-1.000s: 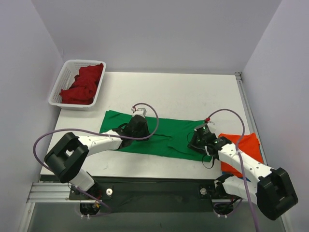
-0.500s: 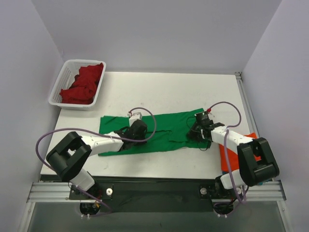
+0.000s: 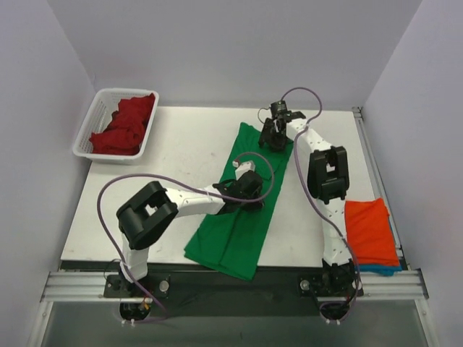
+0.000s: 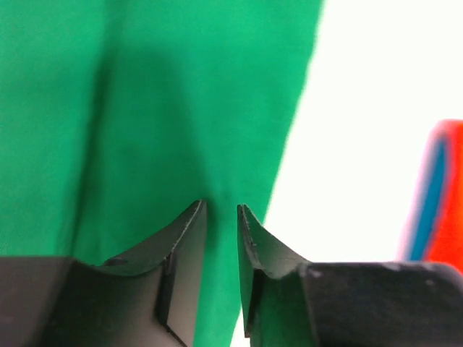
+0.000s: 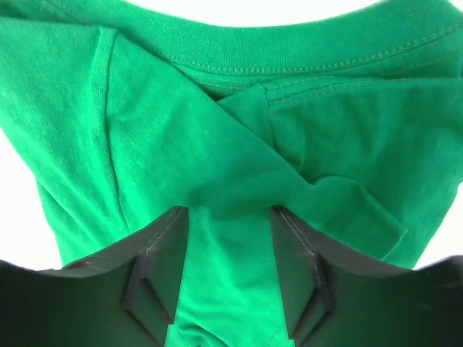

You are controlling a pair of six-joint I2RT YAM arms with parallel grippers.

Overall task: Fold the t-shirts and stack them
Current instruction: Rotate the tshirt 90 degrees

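The bright green t-shirt (image 3: pixel 239 231) lies as a long folded strip running from the far middle of the table to its near edge. My left gripper (image 3: pixel 249 189) sits on the strip's middle, near its right edge, partly open over the green cloth (image 4: pixel 145 108). My right gripper (image 3: pixel 277 134) is at the strip's far end, its fingers partly open over bunched green cloth (image 5: pixel 217 144) by the collar (image 5: pixel 230 213). A folded orange t-shirt (image 3: pixel 370 231) lies on a blue one (image 3: pixel 380 269) at the near right.
A white slotted basket (image 3: pixel 85 137) at the far left corner holds a crumpled dark red t-shirt (image 3: pixel 126 123). The white table (image 3: pixel 188 144) ends at a metal rail along the near edge. The orange and blue stack shows blurred at the right of the left wrist view (image 4: pixel 445 188).
The green t-shirt has swung from lying left to right to lying far to near. My right gripper moved far back with one end; my left gripper shifted right and stayed on the middle.
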